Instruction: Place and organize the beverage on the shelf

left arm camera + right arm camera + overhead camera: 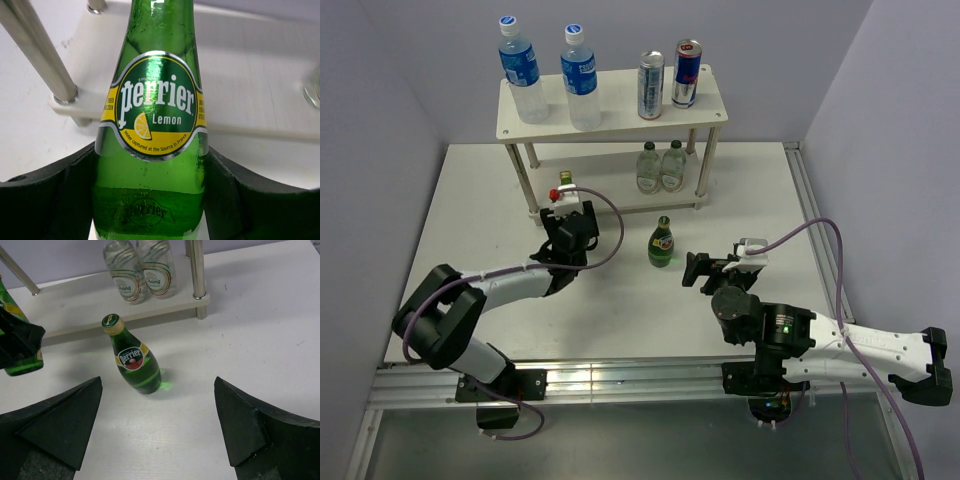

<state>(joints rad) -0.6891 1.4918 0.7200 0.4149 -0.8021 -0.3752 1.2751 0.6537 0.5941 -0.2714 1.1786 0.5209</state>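
Note:
The shelf [620,118] stands at the back. Its top holds two clear plastic bottles with blue labels [523,70] [581,77] and two slim cans [651,85] [686,73]. My left gripper [563,207] is shut on a green Perrier Lemon bottle [155,125], holding it by the body, just in front of the left end of the lower board [250,100]. A second green bottle [662,243] stands upright on the table, also in the right wrist view [135,362]. My right gripper [157,425] is open and empty, a little short of that bottle.
Two clear glass bottles [660,167] stand on the right half of the shelf's lower tier [80,307], beside a metal leg [197,275]. Another shelf leg [42,55] is just left of the held bottle. Walls close the table at the back and sides.

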